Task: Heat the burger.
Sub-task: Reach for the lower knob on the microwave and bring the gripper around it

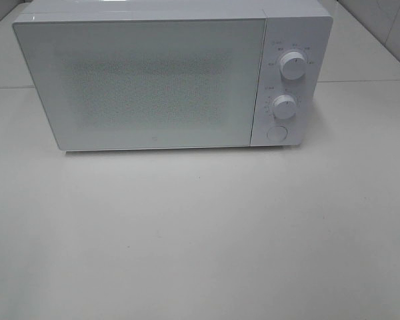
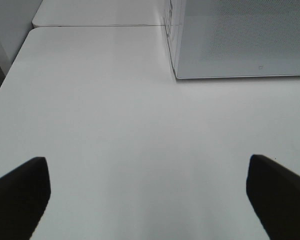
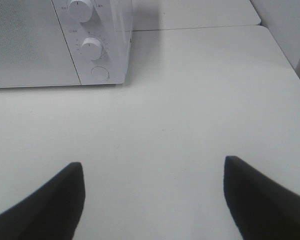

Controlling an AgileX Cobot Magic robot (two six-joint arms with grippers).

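Note:
The burger is out of view in every frame. A white microwave stands at the back of the white table with its door shut; nothing shows through the frosted door. Its corner shows in the left wrist view and its control side in the right wrist view. My left gripper is open and empty above the bare table, well in front of the microwave. My right gripper is open and empty, also in front of the microwave. Neither arm shows in the exterior high view.
The microwave panel has two round knobs and a round button. The white table stretches in front of it. A seam between two tabletops runs behind. The table's edges show at the sides.

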